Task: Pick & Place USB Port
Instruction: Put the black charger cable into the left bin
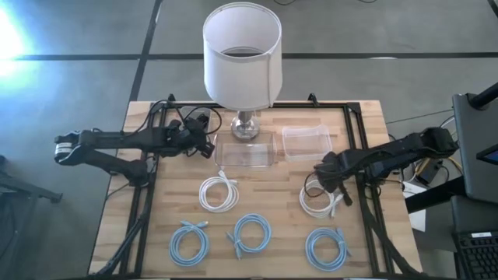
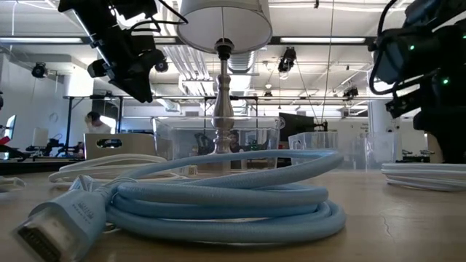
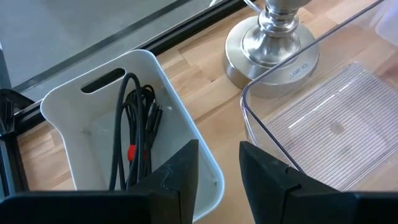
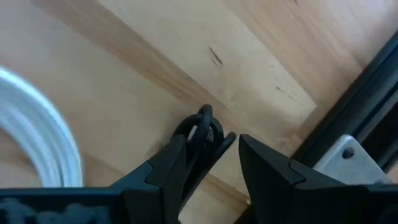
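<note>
My right gripper (image 1: 331, 180) points down over the table's right side, beside a white cable coil (image 1: 319, 198). In the right wrist view its fingers stand open (image 4: 212, 140), with a small black looped thing (image 4: 202, 129) low between them, against one fingertip. Whether this is the USB port I cannot tell. My left gripper (image 3: 219, 158) hangs open and holds nothing left of the middle. It is over the gap between a white bin (image 3: 155, 81) holding black cables (image 3: 134, 118) and a clear bin (image 3: 323, 124). My right gripper comes down from above around the black looped thing (image 4: 211, 124). The thing shows against one fingertip (image 4: 177, 149). Whether it is touched or only lies on the wood between the fingers, I cannot tell.
A lamp (image 1: 243, 54) stands at the far middle, with two clear bins (image 1: 245, 152) (image 1: 305, 141) before it. Another white coil (image 1: 219, 192) lies mid-table. Three blue coils (image 1: 189, 243) (image 1: 250, 233) (image 1: 327, 247) lie along the near edge. Black frame rails (image 1: 362, 194) run along both sides.
</note>
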Motion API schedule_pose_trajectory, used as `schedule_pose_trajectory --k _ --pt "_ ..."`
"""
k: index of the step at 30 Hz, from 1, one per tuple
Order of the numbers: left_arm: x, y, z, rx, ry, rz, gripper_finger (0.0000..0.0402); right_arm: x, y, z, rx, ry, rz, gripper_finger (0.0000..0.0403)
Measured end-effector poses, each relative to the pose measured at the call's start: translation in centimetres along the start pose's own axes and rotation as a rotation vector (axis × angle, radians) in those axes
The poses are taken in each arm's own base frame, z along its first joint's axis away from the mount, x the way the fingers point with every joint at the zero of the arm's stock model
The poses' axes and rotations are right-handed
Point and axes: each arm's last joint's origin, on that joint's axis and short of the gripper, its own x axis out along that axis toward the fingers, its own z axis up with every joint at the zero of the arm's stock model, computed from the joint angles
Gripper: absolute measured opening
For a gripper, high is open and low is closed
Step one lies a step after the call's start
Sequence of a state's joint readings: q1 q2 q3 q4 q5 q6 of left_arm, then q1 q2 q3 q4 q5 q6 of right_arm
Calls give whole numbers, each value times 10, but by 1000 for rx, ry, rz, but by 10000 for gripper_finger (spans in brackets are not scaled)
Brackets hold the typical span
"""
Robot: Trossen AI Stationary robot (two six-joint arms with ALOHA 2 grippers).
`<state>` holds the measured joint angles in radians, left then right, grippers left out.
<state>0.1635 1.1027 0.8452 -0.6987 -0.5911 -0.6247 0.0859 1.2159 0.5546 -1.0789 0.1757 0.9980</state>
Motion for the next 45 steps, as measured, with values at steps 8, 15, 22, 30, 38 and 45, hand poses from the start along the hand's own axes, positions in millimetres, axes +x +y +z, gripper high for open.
schedule_pose_trajectory --k 8,15,22,30,38,45 --pt "0 0 0 -1 -1 -1 119 6 3 4 19 24 -1 152" --pt "1 0 -1 -1 -1 -1 119 9 9 7 19 10 21 124" --pt "7 -1 -7 2 -8 -9 119 7 9 8 1 -3 41 49" --pt "1 -10 -6 61 -63 -80 103 -20 21 20 -45 -68 144 21" --pt "-22 -41 -6 149 -184 -349 73 -66 45 32 -152 -277 296 23" --pt "-48 -64 -20 211 -236 -545 64 -101 80 38 -366 -605 583 23"
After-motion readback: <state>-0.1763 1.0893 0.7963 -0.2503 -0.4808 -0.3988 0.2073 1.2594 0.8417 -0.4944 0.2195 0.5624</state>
